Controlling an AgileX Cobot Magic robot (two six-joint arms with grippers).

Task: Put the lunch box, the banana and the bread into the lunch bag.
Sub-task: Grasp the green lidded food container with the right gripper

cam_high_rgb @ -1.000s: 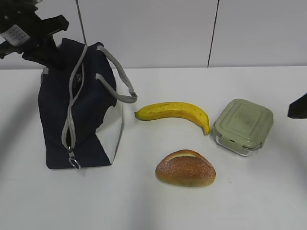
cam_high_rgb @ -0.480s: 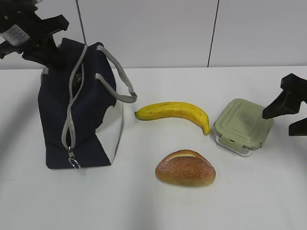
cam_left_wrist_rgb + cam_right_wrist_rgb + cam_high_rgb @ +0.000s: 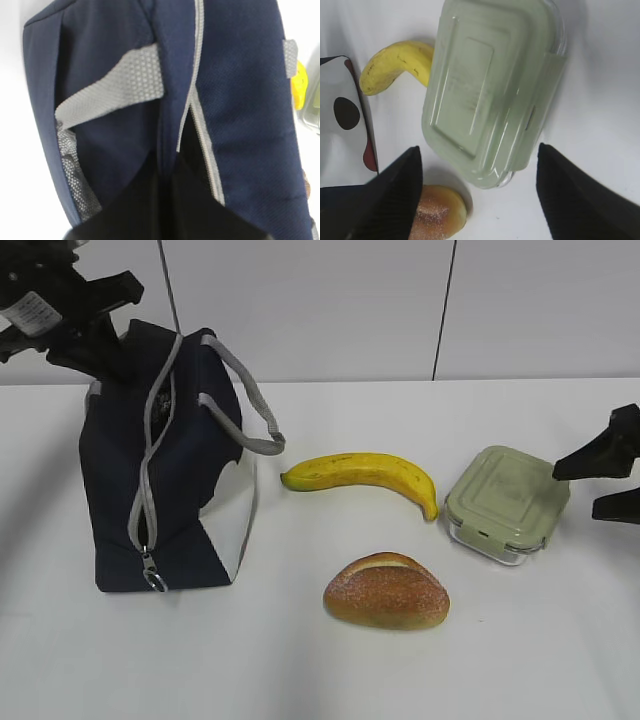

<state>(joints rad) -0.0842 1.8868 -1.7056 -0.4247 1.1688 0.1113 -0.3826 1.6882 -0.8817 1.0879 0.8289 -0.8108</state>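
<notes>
The navy lunch bag [image 3: 165, 460] stands at the left, its zipper part open. My left gripper [image 3: 100, 355] is at the bag's top rear edge; in the left wrist view the gripper [image 3: 162, 177] is shut on the bag's fabric [image 3: 240, 100] beside the zipper opening. The banana [image 3: 365, 475], the bread [image 3: 387, 592] and the green-lidded lunch box [image 3: 507, 502] lie on the table. My right gripper [image 3: 600, 480] is open just right of the lunch box. In the right wrist view it [image 3: 480, 200] hovers over the lunch box [image 3: 490, 85], with the banana [image 3: 395, 65] and the bread [image 3: 437, 217] beyond.
The white table [image 3: 300, 670] runs to a white wall behind. The bag's grey handle [image 3: 250, 405] hangs out toward the banana. The bag's white side panel [image 3: 340, 145] shows at the left of the right wrist view.
My right gripper has come in from the right edge to the lunch box's right side. The left gripper, the bag and the food have not moved.
</notes>
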